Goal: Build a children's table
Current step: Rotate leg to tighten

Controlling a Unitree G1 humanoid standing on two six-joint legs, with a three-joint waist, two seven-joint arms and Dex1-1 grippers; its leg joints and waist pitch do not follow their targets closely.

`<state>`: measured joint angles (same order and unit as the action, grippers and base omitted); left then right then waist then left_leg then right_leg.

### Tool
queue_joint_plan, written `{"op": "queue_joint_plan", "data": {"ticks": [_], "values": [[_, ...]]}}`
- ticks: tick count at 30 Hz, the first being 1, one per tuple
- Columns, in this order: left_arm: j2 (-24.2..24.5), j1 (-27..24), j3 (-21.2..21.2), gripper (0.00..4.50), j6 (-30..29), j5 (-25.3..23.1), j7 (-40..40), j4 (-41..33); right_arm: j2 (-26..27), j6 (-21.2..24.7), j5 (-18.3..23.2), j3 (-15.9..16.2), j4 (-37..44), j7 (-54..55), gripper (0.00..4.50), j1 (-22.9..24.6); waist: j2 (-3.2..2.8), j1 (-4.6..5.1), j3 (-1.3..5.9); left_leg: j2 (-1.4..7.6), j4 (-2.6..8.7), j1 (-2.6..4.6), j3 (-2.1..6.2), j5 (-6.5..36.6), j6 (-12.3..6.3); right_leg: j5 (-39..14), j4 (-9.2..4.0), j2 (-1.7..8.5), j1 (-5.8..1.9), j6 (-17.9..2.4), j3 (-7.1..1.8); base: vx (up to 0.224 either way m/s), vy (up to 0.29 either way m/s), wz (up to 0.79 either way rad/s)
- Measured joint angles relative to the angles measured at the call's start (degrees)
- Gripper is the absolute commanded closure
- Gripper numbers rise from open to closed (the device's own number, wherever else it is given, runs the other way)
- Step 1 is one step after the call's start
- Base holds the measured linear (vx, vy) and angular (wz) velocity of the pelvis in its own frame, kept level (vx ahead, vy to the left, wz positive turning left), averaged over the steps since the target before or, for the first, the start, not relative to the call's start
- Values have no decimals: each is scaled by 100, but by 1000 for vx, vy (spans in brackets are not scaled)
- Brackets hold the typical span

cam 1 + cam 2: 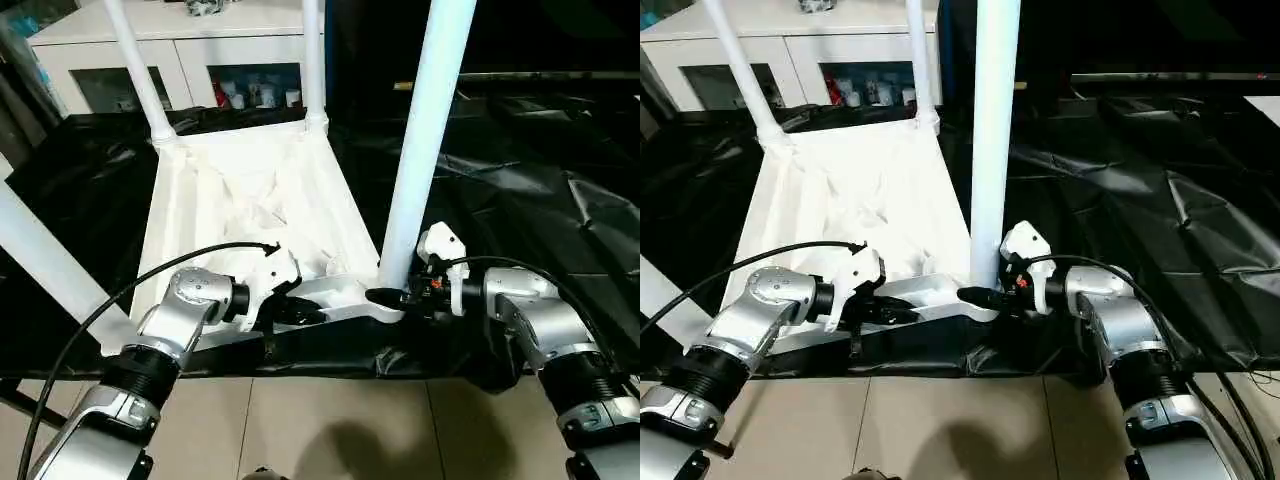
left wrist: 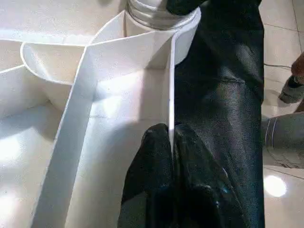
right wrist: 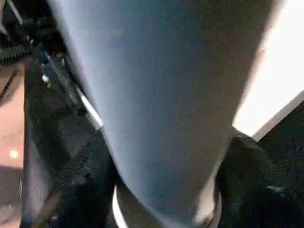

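The children's table lies upside down on a black sheet, its white ribbed tabletop (image 1: 250, 200) facing up. Legs stand in its corner sockets: far left (image 1: 140, 75), far right (image 1: 313, 60), near left (image 1: 40, 260) and near right (image 1: 425, 140). My left gripper (image 1: 300, 312) is shut on the tabletop's thin near rim (image 2: 171, 95), one black finger on each side. My right gripper (image 1: 385, 297) sits at the foot of the near right leg (image 3: 166, 95), just above its socket, with the fingers pressed against either side of the tube.
A white cabinet (image 1: 180, 60) with glass doors stands behind the table. The crinkled black sheet (image 1: 520, 180) spreads far to the right. Tiled floor (image 1: 320, 430) begins right below the table's near edge, between my two forearms.
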<state>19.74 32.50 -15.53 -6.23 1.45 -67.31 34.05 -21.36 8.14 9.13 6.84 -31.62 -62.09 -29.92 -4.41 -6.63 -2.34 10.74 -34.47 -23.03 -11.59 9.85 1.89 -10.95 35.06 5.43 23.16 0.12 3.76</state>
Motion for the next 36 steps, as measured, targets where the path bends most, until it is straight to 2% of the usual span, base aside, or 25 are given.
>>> {"op": "queue_joint_plan", "data": {"ticks": [1,4,9,11,12,14,16,19,21,23,25,27,29,32,34,36], "values": [[-7,0,1,450,-2,-2,28,4,40,-2,25,-44,-2,61,201,36,-1,4,0,0,0,1,0,0,0,0,1,0,0,0,-1,0,0,0],[-213,137,10,450,-42,-48,315,224,238,-14,11,-154,-71,482,210,71,2,3,2,-1,0,12,0,0,1,1,5,0,-10,-1,-1,0,0,0],[-953,641,117,450,-304,-291,1661,989,869,36,-245,-644,-599,2557,214,-176,4,38,3,-9,8,71,0,1,3,-15,-6,2,-63,28,-9,0,0,0],[-1276,843,185,450,-436,-346,2335,1312,1262,174,-331,-929,-852,3759,214,-390,2,81,-3,-23,19,108,6,1,4,-21,-24,7,-97,38,-9,0,0,0],[-1379,880,185,450,-461,-358,2521,1378,1321,211,-357,-952,-892,4041,214,-437,2,98,-2,-33,30,115,13,2,4,-23,-39,9,-103,41,-9,0,0,0],[-1497,919,220,450,-465,-381,2971,1522,1528,235,-463,-967,-901,4506,214,-524,-2,201,-2,-44,77,172,23,2,5,-24,-113,7,-139,43,2,0,0,0],[-1564,995,255,450,-446,-420,3103,1653,1647,211,-562,-970,-970,4795,214,-603,-10,260,1,-76,108,173,93,2,4,-25,-196,7,-192,44,25,0,0,0],[-1561,1043,285,450,-322,-500,3125,1768,1683,46,-569,-974,-1004,4782,214,-591,-1,325,-1,-101,138,174,98,2,4,-24,-232,8,-198,43,3,0,0,0],[-1506,1046,266,450,-212,-521,3123,1801,1691,-12,-503,-1003,-963,4659,182,-552,7,337,-5,-102,137,174,97,2,4,-24,-232,8,-197,42,2,0,0,0],[-1374,1055,302,450,-164,-534,3190,1807,1763,-25,-401,-983,-867,4268,171,-475,40,400,-14,-99,139,169,97,1,3,-18,-215,7,-172,34,2,0,0,0],[-1274,1076,330,450,-151,-534,3183,1796,1788,28,-276,-763,-844,3664,154,-317,57,435,-15,-98,135,150,118,1,3,14,-205,6,-135,19,15,0,0,0],[-1241,1083,324,450,-124,-536,3037,1738,1753,59,-243,-608,-844,3277,133,-267,53,416,-16,-98,134,119,119,1,3,84,-201,5,-108,5,15,0,0,0],[-1202,1078,290,450,-103,-536,2710,1643,1501,121,-192,-479,-714,2770,111,-270,52,325,-16,-87,142,101,105,1,4,133,-189,4,-85,-14,13,0,0,0],[-869,875,209,450,75,-429,1946,1305,901,149,-125,-308,-382,1865,111,-268,50,188,-14,-66,148,81,103,-11,-13,125,-181,-14,-63,-2,21,0,0,0],[-657,733,202,450,75,-292,1593,1060,715,150,-68,-181,-212,1392,111,-198,50,165,-14,-58,127,41,102,-19,-25,104,-145,-19,-8,0,17,0,0,0],[-507,640,199,450,45,-216,1343,842,592,146,2,-148,-98,1011,111,-158,50,148,-14,-49,56,-20,100,-19,-44,55,-54,-15,55,-25,13,0,0,0]]}}
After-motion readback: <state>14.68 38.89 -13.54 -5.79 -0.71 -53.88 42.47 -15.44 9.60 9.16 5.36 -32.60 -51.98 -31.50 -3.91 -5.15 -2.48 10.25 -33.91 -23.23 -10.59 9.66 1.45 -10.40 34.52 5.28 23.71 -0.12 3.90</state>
